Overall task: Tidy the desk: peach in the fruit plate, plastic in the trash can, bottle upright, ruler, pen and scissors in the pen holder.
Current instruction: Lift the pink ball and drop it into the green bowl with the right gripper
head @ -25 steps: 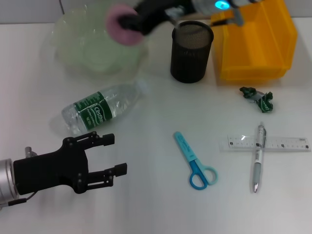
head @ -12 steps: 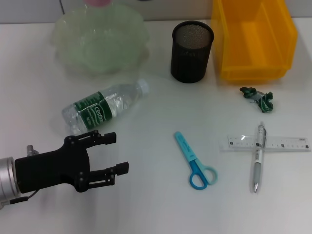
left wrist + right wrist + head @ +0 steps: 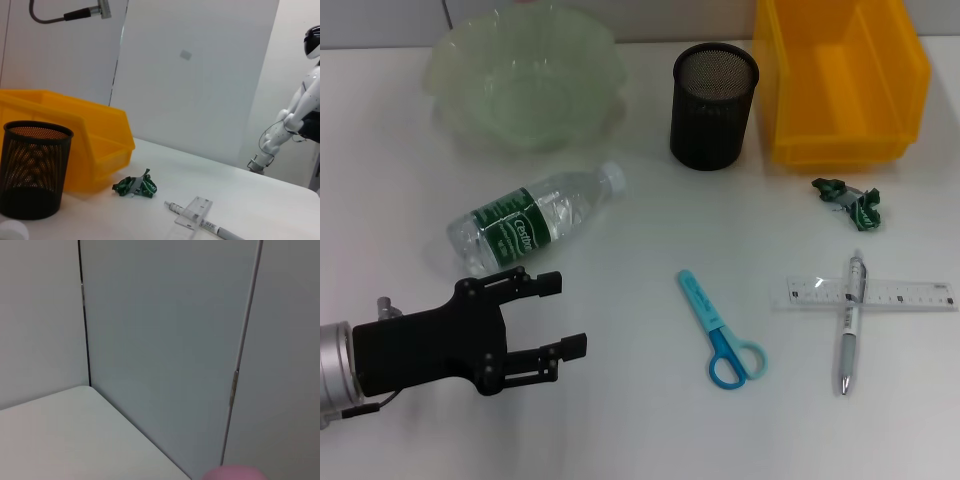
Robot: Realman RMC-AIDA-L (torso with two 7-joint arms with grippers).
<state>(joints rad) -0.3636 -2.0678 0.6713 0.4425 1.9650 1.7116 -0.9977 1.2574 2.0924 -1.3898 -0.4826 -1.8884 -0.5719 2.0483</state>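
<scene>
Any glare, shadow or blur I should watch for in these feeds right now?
Head view: even light, the bottle and ruler sharp, only soft shadows under the left gripper. Left wrist view: pen holder crisp, a blurred white shape at the lower corner. Right wrist view: mostly bare wall, with a blurred pink blob at the bottom edge.

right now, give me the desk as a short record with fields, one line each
fruit plate: pale green bowl at the far left, no peach in it
peach: pink edge shows in the right wrist view and at the head view's top edge
bottle: lying on its side
pen holder: black mesh cup, upright
trash can: yellow bin beside the pen holder
plastic: green wrapper on the desk
scissors: blue, flat on the desk
pen and ruler: pen crossed over ruler
left gripper: open, near the bottle
</scene>
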